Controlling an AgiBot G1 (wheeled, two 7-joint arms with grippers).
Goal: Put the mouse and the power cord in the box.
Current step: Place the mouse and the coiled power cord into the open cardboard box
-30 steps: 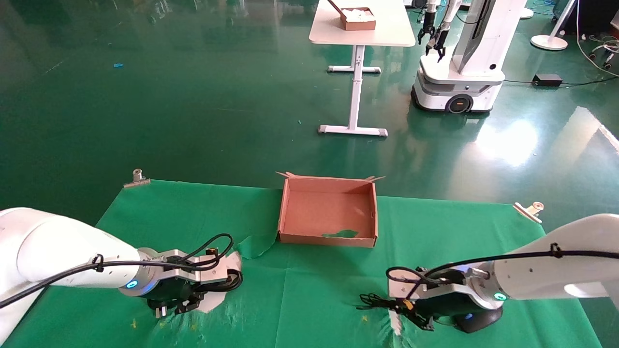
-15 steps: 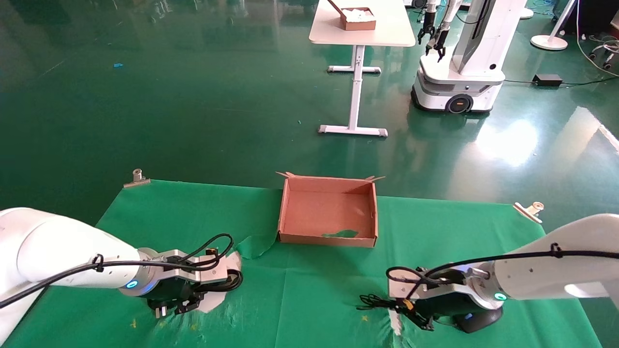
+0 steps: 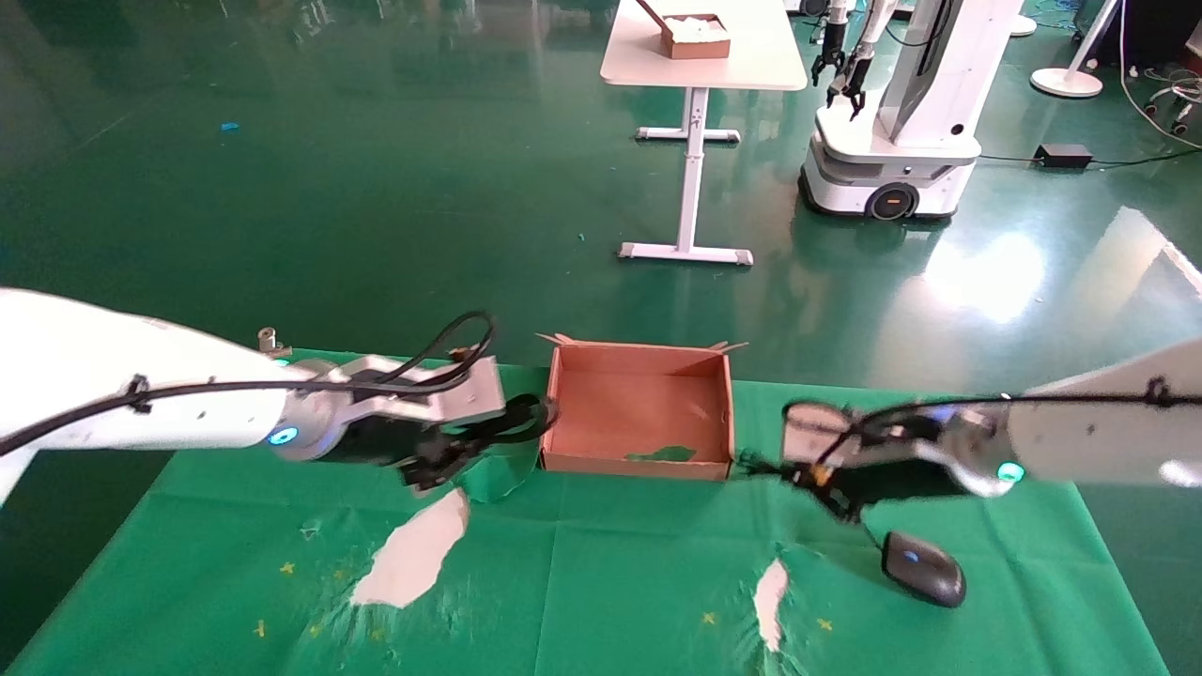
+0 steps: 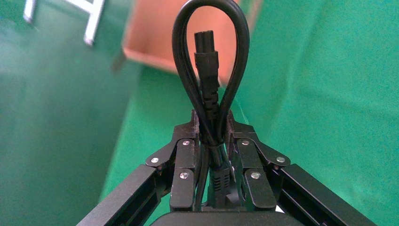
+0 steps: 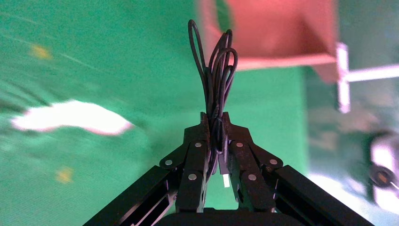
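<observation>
My left gripper (image 3: 458, 447) hangs above the cloth just left of the box (image 3: 634, 463), shut on the power cord (image 3: 522, 419). The cord's thick black loop and connector (image 4: 210, 56) stick out past the left gripper (image 4: 211, 118). At the box's front right corner my right gripper (image 3: 809, 475) is shut on the bundled thin wire (image 3: 759, 464) of the mouse (image 3: 923, 569). The wire loops (image 5: 216, 66) rise from the right gripper (image 5: 214, 118). The black mouse with its blue light sits low at the cloth, below the right arm. The brown box (image 4: 188, 33) (image 5: 273, 28) has a green piece on its floor.
Torn white patches (image 3: 413, 554) (image 3: 772, 591) show through the green cloth, and a cloth fold (image 3: 493, 477) lies by the box's left corner. Metal clips (image 3: 266, 344) (image 3: 1029, 409) hold the far corners. Beyond stand a white table with a small box (image 3: 695, 38) and another robot (image 3: 892, 122).
Both arms have risen from the near cloth and moved toward the box, the left carrying the power cord, the right carrying the wire bundle. The mouse, earlier under the right arm, now shows.
</observation>
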